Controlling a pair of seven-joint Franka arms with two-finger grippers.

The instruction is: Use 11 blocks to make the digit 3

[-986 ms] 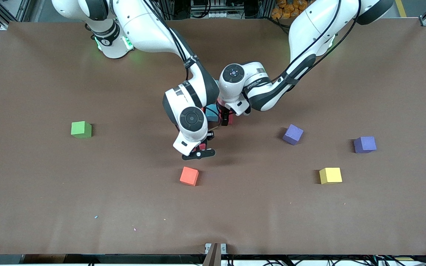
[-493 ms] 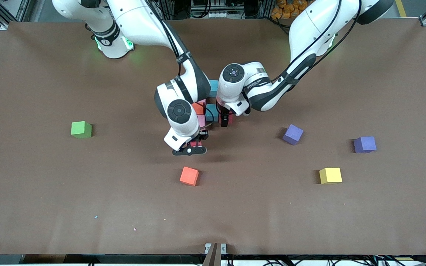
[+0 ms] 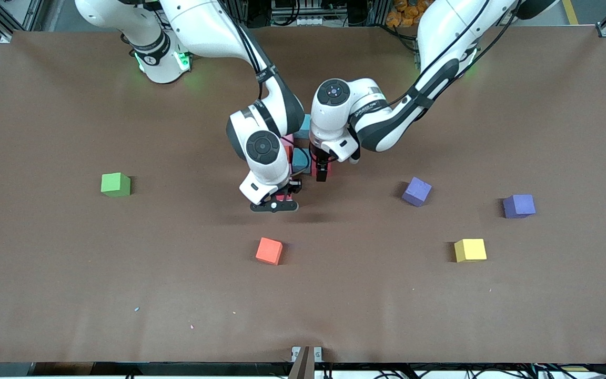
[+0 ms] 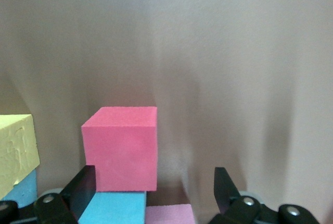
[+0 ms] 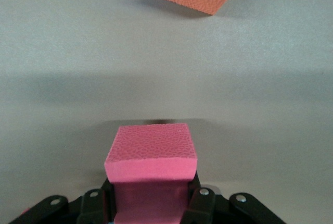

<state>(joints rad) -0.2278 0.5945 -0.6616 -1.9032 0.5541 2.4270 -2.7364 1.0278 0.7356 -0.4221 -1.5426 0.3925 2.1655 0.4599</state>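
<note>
Frame centre: right gripper (image 3: 278, 201) clamps a crimson cube (image 5: 151, 156) above the table (image 3: 71, 273); left gripper (image 4: 151, 193), jaws spread wide and empty, over the block cluster (image 3: 299, 158).

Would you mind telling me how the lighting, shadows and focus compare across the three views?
Front view: even overhead light, soft shadows beside each cube, such as the yellow block. Left wrist view: table washed pale, streaked shadows, the crimson block sharp. Right wrist view: a broad shadow band crosses the table; the held pink block is crisp, its foam grain visible.
</note>
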